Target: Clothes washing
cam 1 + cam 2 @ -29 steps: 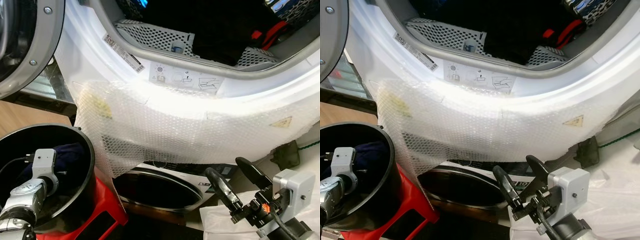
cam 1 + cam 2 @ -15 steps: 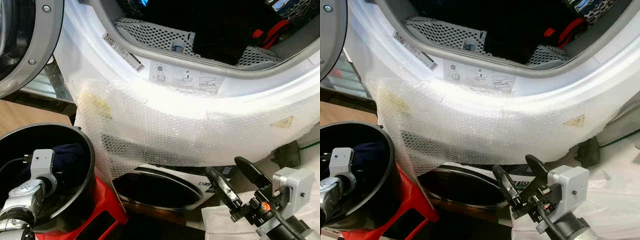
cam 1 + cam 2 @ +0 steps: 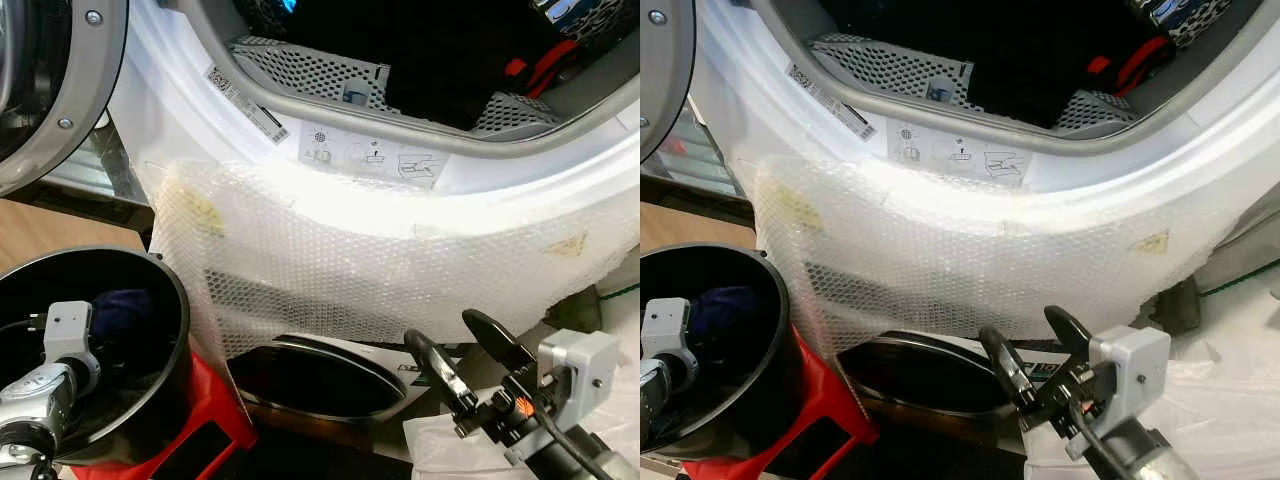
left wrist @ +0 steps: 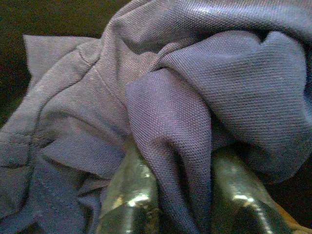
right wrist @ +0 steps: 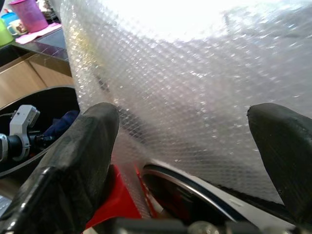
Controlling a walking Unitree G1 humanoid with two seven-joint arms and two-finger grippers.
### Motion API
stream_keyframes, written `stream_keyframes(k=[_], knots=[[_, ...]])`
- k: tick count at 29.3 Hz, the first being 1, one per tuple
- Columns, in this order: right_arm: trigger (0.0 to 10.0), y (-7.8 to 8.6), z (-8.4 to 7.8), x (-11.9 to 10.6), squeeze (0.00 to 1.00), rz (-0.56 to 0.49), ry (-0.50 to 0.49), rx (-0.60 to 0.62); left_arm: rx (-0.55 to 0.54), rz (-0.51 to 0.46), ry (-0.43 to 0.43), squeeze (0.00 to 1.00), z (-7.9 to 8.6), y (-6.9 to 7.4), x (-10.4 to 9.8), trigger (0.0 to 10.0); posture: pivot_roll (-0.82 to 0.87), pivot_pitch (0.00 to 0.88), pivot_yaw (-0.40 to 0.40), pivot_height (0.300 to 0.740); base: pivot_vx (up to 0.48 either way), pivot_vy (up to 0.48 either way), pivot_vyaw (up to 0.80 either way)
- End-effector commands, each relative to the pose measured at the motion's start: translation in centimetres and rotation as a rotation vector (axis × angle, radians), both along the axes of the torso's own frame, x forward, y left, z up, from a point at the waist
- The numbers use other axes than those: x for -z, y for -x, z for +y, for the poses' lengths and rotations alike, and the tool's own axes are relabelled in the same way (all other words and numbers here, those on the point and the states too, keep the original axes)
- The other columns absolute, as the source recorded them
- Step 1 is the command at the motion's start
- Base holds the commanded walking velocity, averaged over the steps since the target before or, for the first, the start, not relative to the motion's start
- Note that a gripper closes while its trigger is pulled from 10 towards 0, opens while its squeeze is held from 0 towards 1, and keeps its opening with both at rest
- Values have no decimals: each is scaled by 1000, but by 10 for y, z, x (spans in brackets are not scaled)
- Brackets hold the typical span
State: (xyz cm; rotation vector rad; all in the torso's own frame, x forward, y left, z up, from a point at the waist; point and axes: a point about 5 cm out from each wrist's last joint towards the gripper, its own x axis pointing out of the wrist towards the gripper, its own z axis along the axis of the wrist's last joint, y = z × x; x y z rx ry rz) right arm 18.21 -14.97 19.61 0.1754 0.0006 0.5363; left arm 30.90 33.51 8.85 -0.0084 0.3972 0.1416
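Front-loading washing machine ahead, white front panel, door opening at top of head views with the grey door seal curving around it. Perforated drum visible inside, dark laundry in it plus a red-and-black item at the right side of the drum. Open machine door swung out at upper left. Sheet of bubble wrap hangs over the front panel below the opening, covering the lower curve; a yellow warning sticker shows through it at right. Instruction label sits just below the seal.

Black round bucket at lower left, sitting on a red stand. Left arm reaches down into the bucket; left gripper is inside it, its two fingers clamped on a fold of dark blue knit garment, cloth bunched between and over them. In the head view the blue garment lies at the bottom of the bucket, beyond the wrist camera block.

Right gripper at lower right, in the air in front of the bubble wrap's lower edge, fingers spread apart, nothing between them. In the right wrist view the two black fingers frame the bubble wrap, not touching it as far as visible.

Below the bubble wrap, a dark glossy oval surface with a light rim, what it is cannot tell. White plastic sheeting on the floor at right.
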Motion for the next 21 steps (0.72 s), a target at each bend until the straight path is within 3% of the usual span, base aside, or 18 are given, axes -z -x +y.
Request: stream_keyframes(k=[1, 10, 21], knots=[[10000, -2, 0, 2, 0, 3, -1, -2, -20, 1, -15, 0, 7, 6, 2, 0, -119, 240, -156, 740, 0, 0, 0], [10000, -19, 5, 8, 0, -14, -22, -35, 13, -76, -53, 0, 1, 2, -10, 0, -51, 177, -152, 740, 0, 0, 0], [10000, -32, 11, 13, 0, -34, -41, -59, 77, -173, -132, 0, -9, -2, -37, 0, -4, 127, -139, 740, 0, 0, 0]])
